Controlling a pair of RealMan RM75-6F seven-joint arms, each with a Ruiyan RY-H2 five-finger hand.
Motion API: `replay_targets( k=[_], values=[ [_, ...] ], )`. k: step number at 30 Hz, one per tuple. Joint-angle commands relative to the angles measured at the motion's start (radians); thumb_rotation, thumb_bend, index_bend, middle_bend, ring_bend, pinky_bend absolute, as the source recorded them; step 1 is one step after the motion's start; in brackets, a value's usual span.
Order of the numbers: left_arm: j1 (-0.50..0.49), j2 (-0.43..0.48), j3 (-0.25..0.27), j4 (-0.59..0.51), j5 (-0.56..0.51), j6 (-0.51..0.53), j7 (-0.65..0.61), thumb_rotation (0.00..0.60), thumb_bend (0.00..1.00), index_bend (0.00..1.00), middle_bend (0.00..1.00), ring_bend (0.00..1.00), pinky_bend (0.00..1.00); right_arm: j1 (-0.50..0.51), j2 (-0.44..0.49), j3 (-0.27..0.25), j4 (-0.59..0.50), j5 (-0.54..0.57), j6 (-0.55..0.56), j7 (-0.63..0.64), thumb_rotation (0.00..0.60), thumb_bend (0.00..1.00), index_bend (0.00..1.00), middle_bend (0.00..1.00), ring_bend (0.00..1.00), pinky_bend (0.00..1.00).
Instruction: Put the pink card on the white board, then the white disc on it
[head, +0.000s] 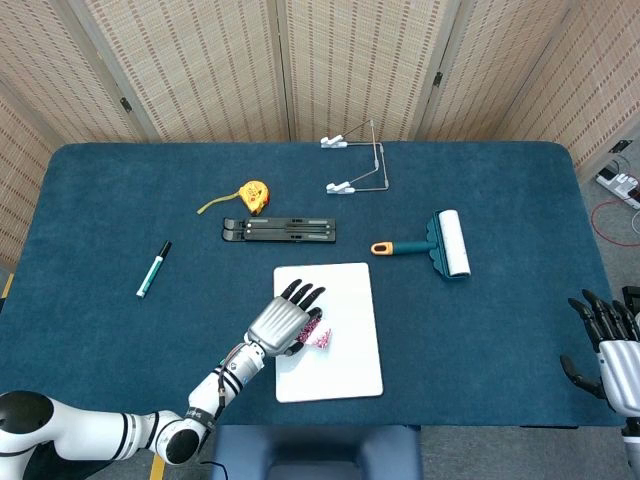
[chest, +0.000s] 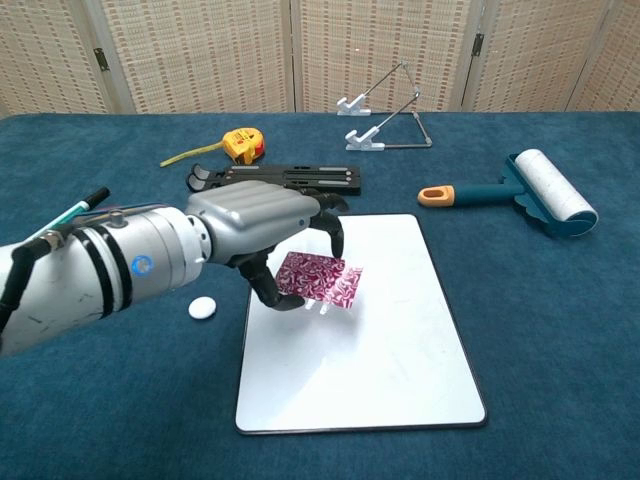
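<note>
My left hand (head: 284, 324) (chest: 262, 225) holds the pink patterned card (chest: 320, 280) (head: 317, 335) between thumb and fingers, raised over the left middle of the white board (head: 345, 365) (chest: 390, 350). The card tilts slightly and casts a shadow on the board. The white disc (chest: 203, 308) lies on the blue cloth just left of the board; in the head view my forearm hides it. My right hand (head: 610, 345) hangs off the table's right edge with fingers spread and nothing in it.
Behind the board lie a black folding stand (head: 280, 229) and a yellow tape measure (head: 252, 194). A teal lint roller (head: 440, 245) sits to the right, a wire stand (head: 362, 160) at the back, a marker pen (head: 153, 268) at the left.
</note>
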Motion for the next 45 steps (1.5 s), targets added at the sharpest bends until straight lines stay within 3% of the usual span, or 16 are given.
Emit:
replay_targets(
  k=[1,5,10,15,23,35,45],
  values=[
    [-0.025,-0.037,-0.025,0.031,-0.044,-0.010,0.025,0.600,0.35,0.37,0.08,0.00,0.00,-0.001,0.000,0.001,0.004,0.000,0.002,0.005,0.600,0.37,0.10,0.06,0.08,0.00],
    [-0.043,-0.064,-0.037,0.070,-0.098,-0.019,0.049,0.600,0.35,0.35,0.08,0.00,0.00,-0.002,0.004,0.002,0.008,0.000,0.005,0.012,0.600,0.37,0.10,0.06,0.08,0.00],
    [-0.052,-0.071,-0.043,0.080,-0.139,-0.019,0.062,0.600,0.33,0.22,0.08,0.00,0.00,-0.001,0.005,0.003,0.011,0.002,-0.001,0.017,0.600,0.37,0.10,0.06,0.08,0.00],
    [-0.041,-0.037,-0.028,0.043,-0.131,-0.001,0.062,0.600,0.33,0.20,0.08,0.00,0.00,0.005,0.004,0.004,0.012,0.000,-0.008,0.017,0.600,0.37,0.10,0.06,0.08,0.00],
    [0.019,0.060,0.015,-0.021,-0.040,0.041,-0.011,0.600,0.33,0.35,0.08,0.00,0.00,0.016,0.001,0.007,0.006,-0.003,-0.019,0.006,0.600,0.37,0.10,0.06,0.08,0.00],
    [0.129,0.172,0.141,-0.036,0.127,0.079,-0.105,0.600,0.33,0.40,0.08,0.01,0.00,0.024,-0.011,0.006,0.001,-0.003,-0.030,-0.009,0.600,0.37,0.10,0.06,0.08,0.00],
    [0.164,0.155,0.145,0.020,0.170,0.060,-0.156,0.600,0.33,0.42,0.08,0.01,0.00,0.030,-0.007,0.007,-0.025,-0.004,-0.034,-0.038,0.600,0.37,0.11,0.06,0.08,0.00]
  ],
)
